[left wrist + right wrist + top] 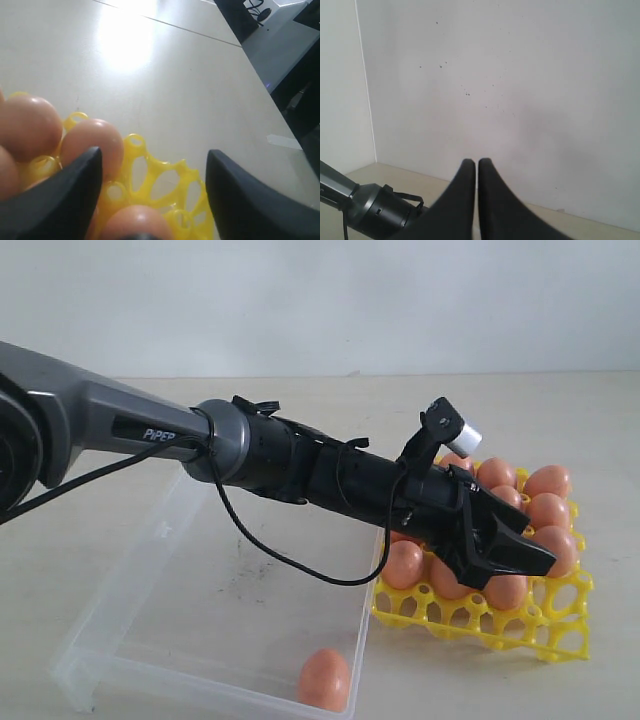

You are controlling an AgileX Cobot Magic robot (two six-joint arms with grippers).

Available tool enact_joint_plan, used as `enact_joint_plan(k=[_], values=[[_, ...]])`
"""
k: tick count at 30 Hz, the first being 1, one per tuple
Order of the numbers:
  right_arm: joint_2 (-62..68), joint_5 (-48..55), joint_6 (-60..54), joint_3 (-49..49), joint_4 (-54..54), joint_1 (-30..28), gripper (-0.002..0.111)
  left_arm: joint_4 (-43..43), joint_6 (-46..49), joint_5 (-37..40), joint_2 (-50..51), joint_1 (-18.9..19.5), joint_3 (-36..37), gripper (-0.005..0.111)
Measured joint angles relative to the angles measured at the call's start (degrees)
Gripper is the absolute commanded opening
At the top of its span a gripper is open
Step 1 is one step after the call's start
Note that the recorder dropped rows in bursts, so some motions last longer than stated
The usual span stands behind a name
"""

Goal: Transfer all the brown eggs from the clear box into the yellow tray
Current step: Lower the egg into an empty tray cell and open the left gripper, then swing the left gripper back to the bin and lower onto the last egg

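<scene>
Most eggs (520, 502) sit in the yellow tray (545, 630) right under the left pincer (515, 562); one egg (325, 678) lies off to one side in the clear box (200, 610). A crooked lift could knock a neighbour loose. Its jaws stand wide, released, gripping nothing; the right pincer (478, 166) is clenched, empty

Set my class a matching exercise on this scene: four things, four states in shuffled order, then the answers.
Things:
1. large clear plastic box
2. bright yellow lattice egg tray
3. left arm's black jaws
4. right arm's black jaws

States:
A. shut, facing a white wall
B. holds one brown egg
C. open above the tray
D. holds many brown eggs

Pairs: 1-B, 2-D, 3-C, 4-A
</scene>
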Motion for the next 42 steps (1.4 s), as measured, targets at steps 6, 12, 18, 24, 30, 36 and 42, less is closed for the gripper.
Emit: enact_joint_plan(k=[6, 12, 18, 24, 30, 36, 42], values=[[0.0, 0.0, 0.0, 0.0, 0.1, 0.0, 0.000, 2.6, -5.9, 0.1, -3.3, 1.5, 0.0, 0.004], [0.0, 0.4, 0.0, 0.0, 0.1, 0.0, 0.000, 40.3, -43.7, 4.7, -17.5, 8.6, -0.2, 0.004], [0.0, 1.7, 0.0, 0.0, 0.1, 0.0, 0.000, 71.9, -78.1, 14.6, -20.7, 11.4, 0.3, 0.004], [0.0, 2.7, 0.0, 0.0, 0.2, 0.0, 0.000, 69.3, -82.3, 17.8, -19.2, 11.4, 3.9, 0.008], [0.0, 3.2, 0.0, 0.0, 0.2, 0.0, 0.000, 64.6, -83.2, 17.9, -18.0, 11.4, 6.2, 0.045], [0.0, 3.7, 0.0, 0.0, 0.2, 0.0, 0.000, 62.4, -86.8, 14.4, -17.8, 11.4, 9.2, 0.055], [0.0, 4.0, 0.0, 0.0, 0.2, 0.0, 0.000, 57.8, -87.2, 13.2, -15.3, 11.1, 11.0, 0.055]])
